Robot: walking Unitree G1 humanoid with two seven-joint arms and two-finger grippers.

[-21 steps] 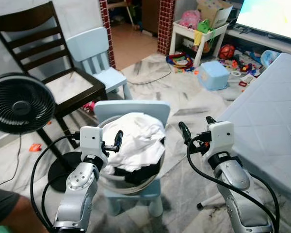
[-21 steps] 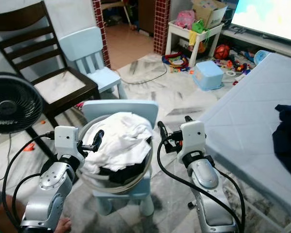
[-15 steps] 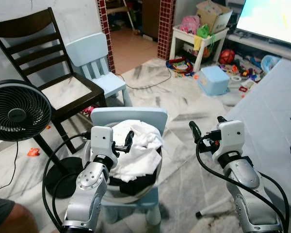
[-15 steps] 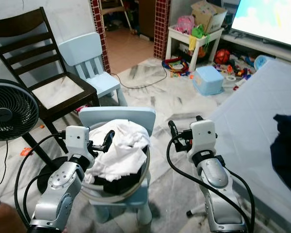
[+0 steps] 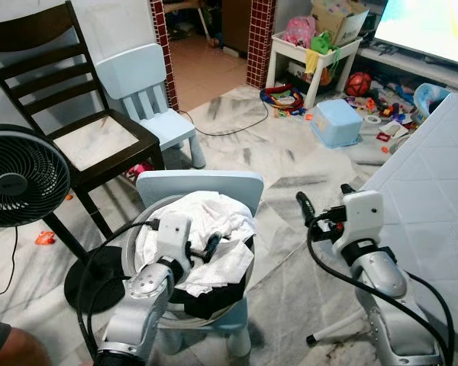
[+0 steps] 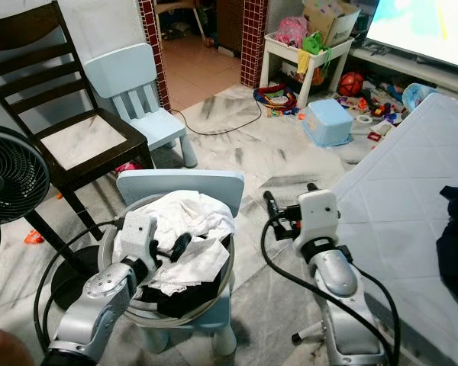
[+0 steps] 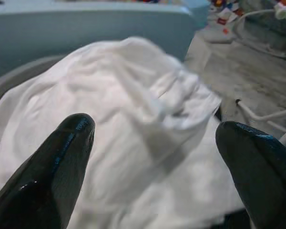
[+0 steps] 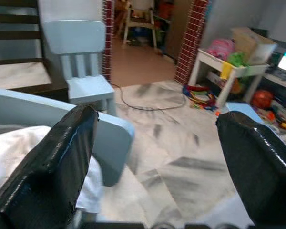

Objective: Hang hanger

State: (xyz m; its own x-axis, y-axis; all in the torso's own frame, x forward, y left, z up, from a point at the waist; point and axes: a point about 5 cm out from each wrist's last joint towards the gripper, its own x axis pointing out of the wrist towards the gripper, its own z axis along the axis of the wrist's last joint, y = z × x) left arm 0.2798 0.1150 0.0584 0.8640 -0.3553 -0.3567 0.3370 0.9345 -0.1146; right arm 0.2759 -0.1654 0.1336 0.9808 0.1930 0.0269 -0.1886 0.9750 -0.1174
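A grey round laundry basket [image 6: 208,303] stands on a small light blue chair [image 5: 200,181] in front of me. It is heaped with white clothes [image 5: 217,216] over something dark. My left gripper [image 5: 208,245] is low over the heap with its fingers open; in the left wrist view the white cloth [image 7: 148,129] lies between the two black fingers [image 7: 57,162]. My right gripper [image 5: 321,197] hangs open in the air to the right of the basket, with nothing between its fingers, pointing past the chair back [image 8: 47,109].
A black standing fan [image 5: 19,175] and a dark wooden chair [image 5: 80,114] are at the left, a second light blue child chair [image 5: 149,84] behind. A white quilted surface [image 5: 435,175] with a dark garment [image 6: 456,244] fills the right. Toys and a blue box [image 5: 340,122] litter the far floor.
My left gripper has come down and to the right from the basket's left rim onto the white clothes. The camera has shifted a little. My right gripper has moved a little.
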